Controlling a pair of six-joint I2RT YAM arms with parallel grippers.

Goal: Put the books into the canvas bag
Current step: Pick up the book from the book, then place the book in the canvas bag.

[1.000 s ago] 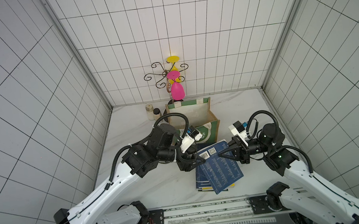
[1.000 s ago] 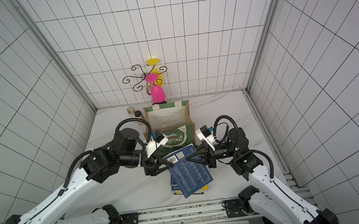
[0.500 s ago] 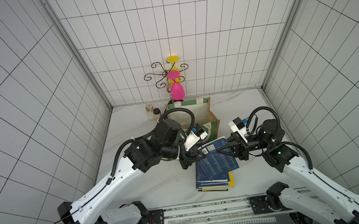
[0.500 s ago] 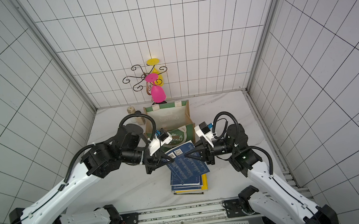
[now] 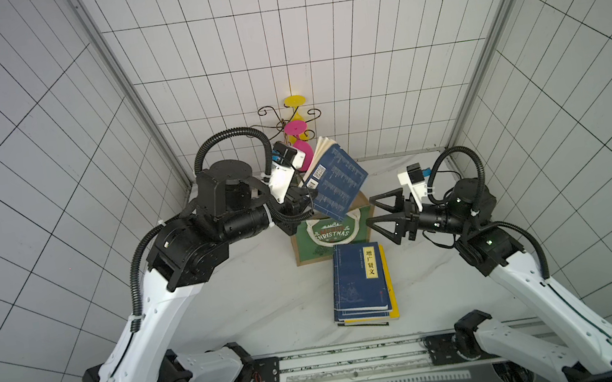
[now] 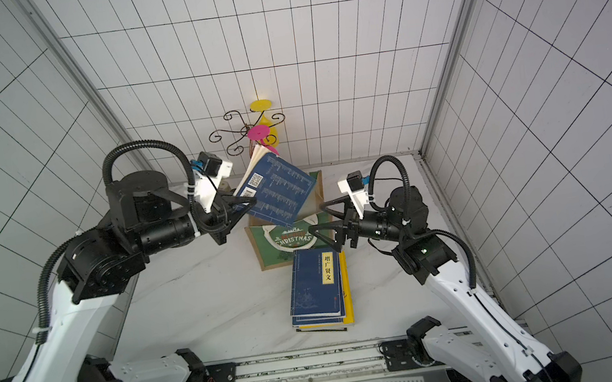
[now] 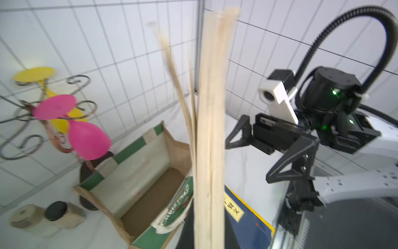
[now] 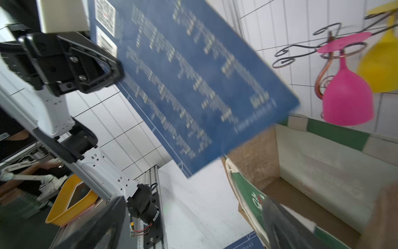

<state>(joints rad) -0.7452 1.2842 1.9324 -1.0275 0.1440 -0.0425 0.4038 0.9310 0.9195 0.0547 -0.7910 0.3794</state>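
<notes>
Down at the front of the tabletop, nearest the rail, sits a stack of books: a navy one with a yellow title label on top, and a yellow cover poking out underneath along the right side. The stack's far end runs right up to the canvas bag at 12 o'clock from it. Looks like they're touching, but honestly I can't say for sure from up here. The bag stands upright with its mouth open, and its green front with the white CHRISTMAS print faces the stack. At 3 o'clock from the bag, the right hand hangs with its fingers spread wide and nothing between them. Round at about 10 o'clock, the left hand is clenched on one corner of a navy book. That book hangs tilted in the air over the bag's mouth, barcode side up, pages fanning a bit at the top edge. Past all that, at 12 o'clock by the back wall, a wire rack carries a pink goblet and a yellow goblet.
</notes>
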